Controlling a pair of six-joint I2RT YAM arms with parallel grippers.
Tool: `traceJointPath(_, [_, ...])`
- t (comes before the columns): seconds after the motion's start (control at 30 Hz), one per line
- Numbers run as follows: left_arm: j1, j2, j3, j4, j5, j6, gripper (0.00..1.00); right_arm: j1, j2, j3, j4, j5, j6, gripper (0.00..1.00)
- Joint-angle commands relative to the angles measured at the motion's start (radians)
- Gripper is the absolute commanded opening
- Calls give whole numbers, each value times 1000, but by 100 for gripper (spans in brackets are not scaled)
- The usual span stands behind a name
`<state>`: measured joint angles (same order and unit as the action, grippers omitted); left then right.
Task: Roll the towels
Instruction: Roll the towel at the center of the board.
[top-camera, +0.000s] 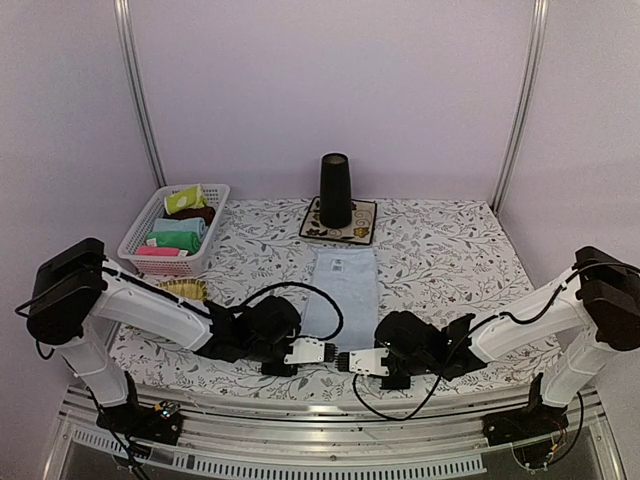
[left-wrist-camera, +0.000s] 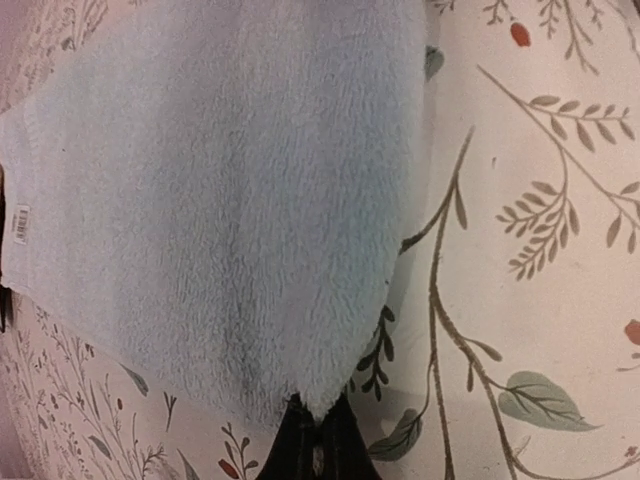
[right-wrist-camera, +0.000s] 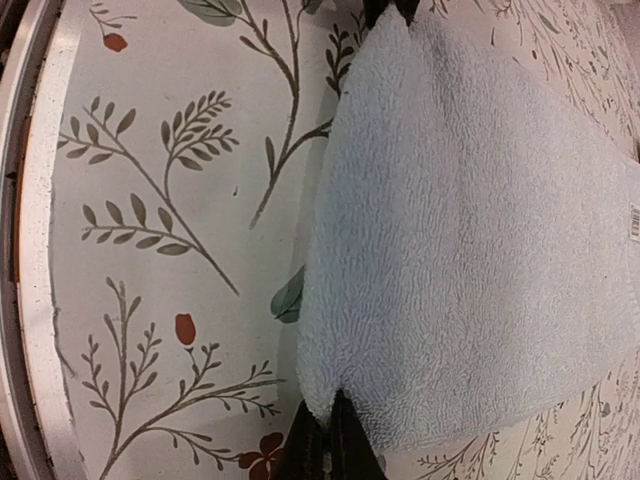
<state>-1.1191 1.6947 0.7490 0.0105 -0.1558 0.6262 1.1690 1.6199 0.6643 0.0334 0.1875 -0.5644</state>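
Note:
The light blue towel (top-camera: 340, 285) lies flat and lengthwise in the middle of the table, with a small label near its far end. My left gripper (top-camera: 324, 352) is shut on one near corner of it; in the left wrist view the black gripper (left-wrist-camera: 318, 428) pinches the towel's (left-wrist-camera: 220, 200) corner. My right gripper (top-camera: 343, 360) is shut on the other near corner, and its wrist view shows the gripper (right-wrist-camera: 335, 420) pinching the towel (right-wrist-camera: 470, 230). The two grippers are close together at the near edge. The yellow-green towel (top-camera: 186, 199) lies in the basket at the back left.
A white lattice basket (top-camera: 140, 240) at the back left holds folded and rolled cloths. A woven straw tray (top-camera: 186, 290) lies just in front of it. A tall black cone (top-camera: 335, 190) stands on a flowered mat (top-camera: 366, 228) beyond the towel. The table's metal front edge (right-wrist-camera: 30, 250) is near.

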Motion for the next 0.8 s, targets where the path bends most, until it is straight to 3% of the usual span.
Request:
traceJointPath(0.0, [4,-37,20,-157,176,-6,0,-42,-56,47,-96,-134,175,2])
traceJointPath(0.27, [27,-68,68,-278,299,-54,0,-72,-87,68,-137,-225,239,2])
traceJointPath(0.6, [79,-108,64,-262,290,-126,3,-158,-17,204,-315,-470,302,2])
traceJointPath(0.67, [96,-123,63,-258,295,-133,10,-162,-1,222,-333,-493,301,2])
traceJointPath(0.77, [116,-148,64,-256,297,-144,40,-177,25,254,-370,-542,294,2])
